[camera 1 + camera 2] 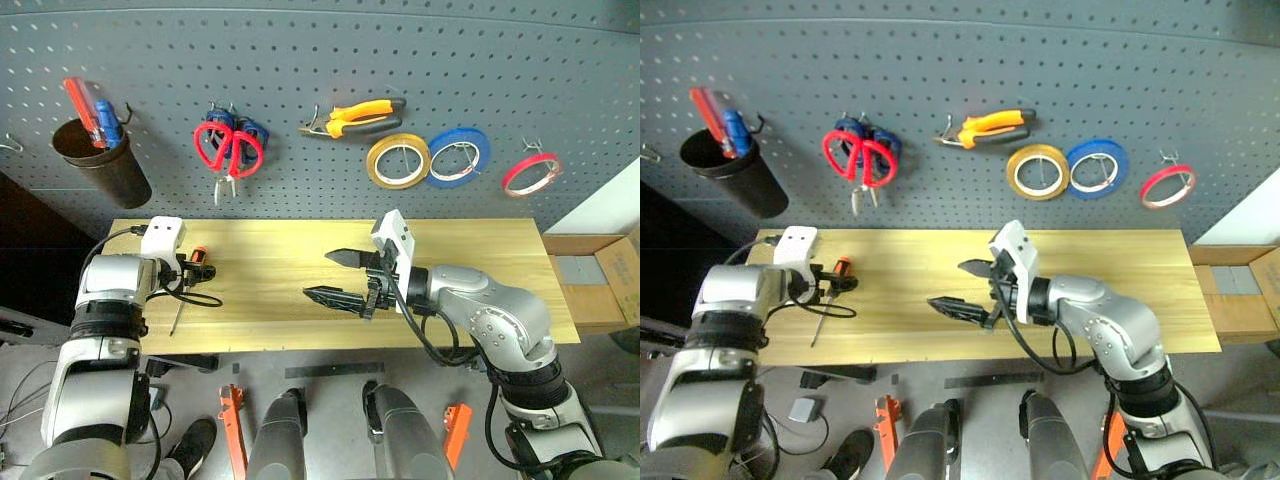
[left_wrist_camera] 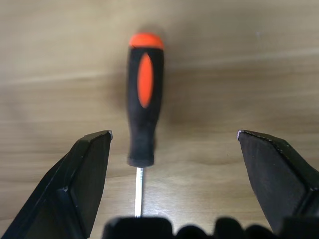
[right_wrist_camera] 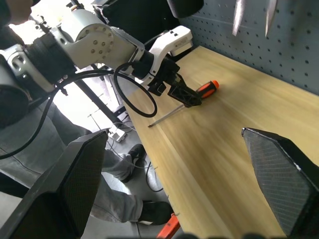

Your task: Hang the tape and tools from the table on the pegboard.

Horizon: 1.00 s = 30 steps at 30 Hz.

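The pegboard (image 1: 300, 70) already carries the red tape (image 1: 531, 174), the orange-handled pliers (image 1: 358, 117) and the red-handled scissors (image 1: 228, 148), so by the look of it one tool is left to hang. The tabletop (image 1: 480, 270) below bears just that piece: the screwdriver (image 1: 187, 288), lying flat near its left end, orange-and-black handle toward the pegboard and thin shaft running back toward the near edge (a long axis roughly square to the board, slightly slanted). The left tool (image 1: 192, 272) is already down over it, released and spread wide, tilted down and forward; in its wrist view the handle (image 2: 144, 99) sits between the two black fingers (image 2: 87, 174), closer to one of them, with the fingers standing on either side of the axis and touching nothing. The right tool (image 1: 338, 277) is also released and empty, well apart over the middle of the tabletop and pointing across toward the left, so the left arm is plainly the nearer one. The coming move probably turns on closing the fingers where they are, across the handle, not the shaft.
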Each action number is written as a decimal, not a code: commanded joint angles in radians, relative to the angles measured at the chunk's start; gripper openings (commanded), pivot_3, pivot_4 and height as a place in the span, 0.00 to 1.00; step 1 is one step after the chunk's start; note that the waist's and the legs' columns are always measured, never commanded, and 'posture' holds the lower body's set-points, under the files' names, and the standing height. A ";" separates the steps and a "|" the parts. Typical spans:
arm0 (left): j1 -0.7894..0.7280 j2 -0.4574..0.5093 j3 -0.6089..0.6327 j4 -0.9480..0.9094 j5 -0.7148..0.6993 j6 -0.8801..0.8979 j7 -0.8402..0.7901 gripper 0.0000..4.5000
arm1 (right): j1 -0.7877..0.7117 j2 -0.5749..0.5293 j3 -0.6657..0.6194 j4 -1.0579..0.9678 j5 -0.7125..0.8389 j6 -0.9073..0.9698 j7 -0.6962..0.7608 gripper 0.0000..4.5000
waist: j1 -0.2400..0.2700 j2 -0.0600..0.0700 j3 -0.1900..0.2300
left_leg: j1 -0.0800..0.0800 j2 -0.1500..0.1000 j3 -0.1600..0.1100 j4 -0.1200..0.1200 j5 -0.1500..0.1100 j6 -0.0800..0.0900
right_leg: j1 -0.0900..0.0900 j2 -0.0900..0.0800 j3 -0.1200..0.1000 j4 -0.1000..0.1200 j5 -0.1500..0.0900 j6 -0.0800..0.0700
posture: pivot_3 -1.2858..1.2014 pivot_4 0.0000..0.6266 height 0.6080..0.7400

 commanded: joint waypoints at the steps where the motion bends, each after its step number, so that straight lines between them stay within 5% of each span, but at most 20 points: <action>1: -0.026 0.039 -0.026 0.074 0.024 -0.022 -0.050 0.97 | 0.005 0.004 -0.019 -0.056 0.032 0.008 -0.015 1.00 | 0.000 0.000 0.007 | 0.000 0.000 0.001 0.000 0.000 0.000 | 0.000 0.001 0.000 0.000 -0.001 0.002 | 0.52 0.60 1.00; 30: -0.244 -0.008 -0.040 0.487 0.136 -0.345 0.047 0.97 | 0.003 0.018 -0.010 -0.080 0.067 0.031 -0.073 1.00 | 0.004 -0.004 0.038 | 0.000 0.001 0.001 0.000 0.001 -0.001 | 0.000 0.002 -0.001 0.000 -0.002 0.003 | 0.52 0.65 1.00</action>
